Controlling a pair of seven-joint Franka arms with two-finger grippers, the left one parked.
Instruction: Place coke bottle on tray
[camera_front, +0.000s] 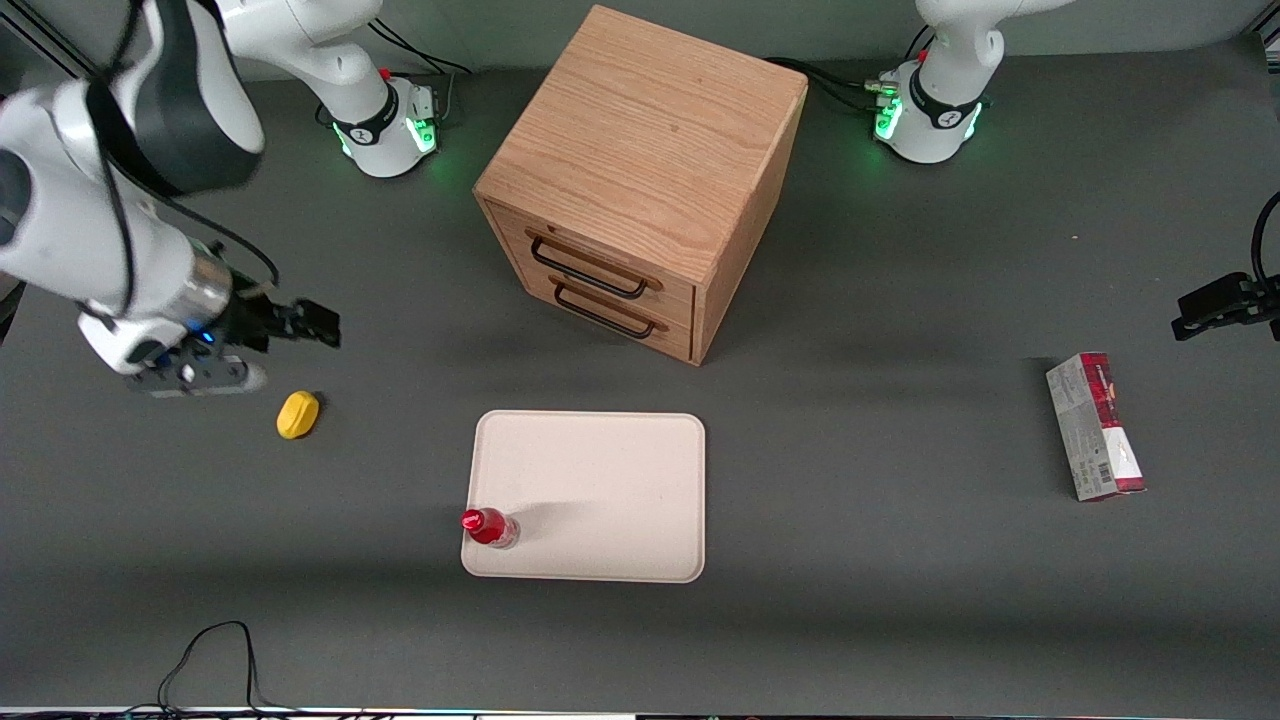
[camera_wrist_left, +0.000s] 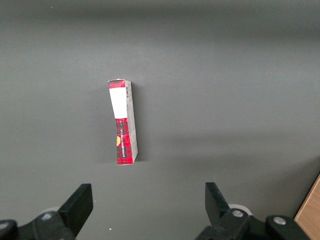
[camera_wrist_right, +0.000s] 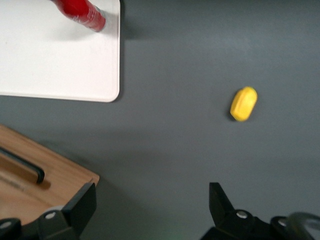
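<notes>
The coke bottle (camera_front: 489, 527), small and red with a red cap, stands upright on the beige tray (camera_front: 600, 480), at the tray's corner nearest the front camera toward the working arm's end. It also shows in the right wrist view (camera_wrist_right: 80, 12) on the tray (camera_wrist_right: 50, 60). My right gripper (camera_front: 310, 325) is open and empty, raised above the table well away from the tray, close to a yellow lemon-like object (camera_front: 298, 414). In the right wrist view its jaws stand wide apart over bare table (camera_wrist_right: 150, 210).
A wooden drawer cabinet (camera_front: 640, 180) with two dark handles stands farther from the front camera than the tray; its corner shows in the right wrist view (camera_wrist_right: 30, 185). The yellow object also shows there (camera_wrist_right: 243, 104). A red-and-grey carton (camera_front: 1095, 425) lies toward the parked arm's end.
</notes>
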